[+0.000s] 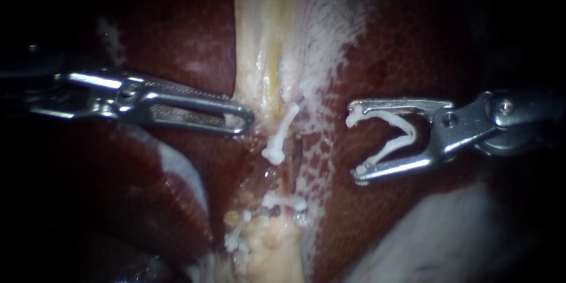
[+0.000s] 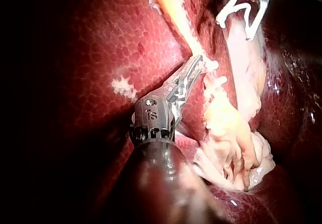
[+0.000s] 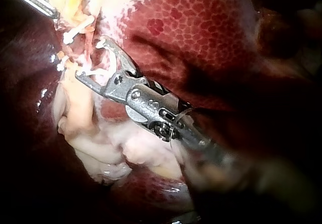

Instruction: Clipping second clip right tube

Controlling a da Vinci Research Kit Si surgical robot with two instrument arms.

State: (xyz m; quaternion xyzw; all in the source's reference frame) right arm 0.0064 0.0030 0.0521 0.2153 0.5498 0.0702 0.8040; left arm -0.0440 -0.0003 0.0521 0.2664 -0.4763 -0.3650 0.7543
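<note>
Right instrument (image 1: 355, 142) cradling open clip (image 1: 407, 133), near tube (image 1: 293, 158)

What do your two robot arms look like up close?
Both are shiny silver metal. My left instrument has a long, thin claw with tiny teeth along it and a slot down the middle, on a dark round shaft. My right instrument has a shorter, wider claw shaped like a fork, with little round screws near its hinge.

Left instrument (image 1: 244, 122) lies closed; right instrument (image 1: 355, 144) spreads wide, gripping a clip (image 1: 407, 132).
</note>
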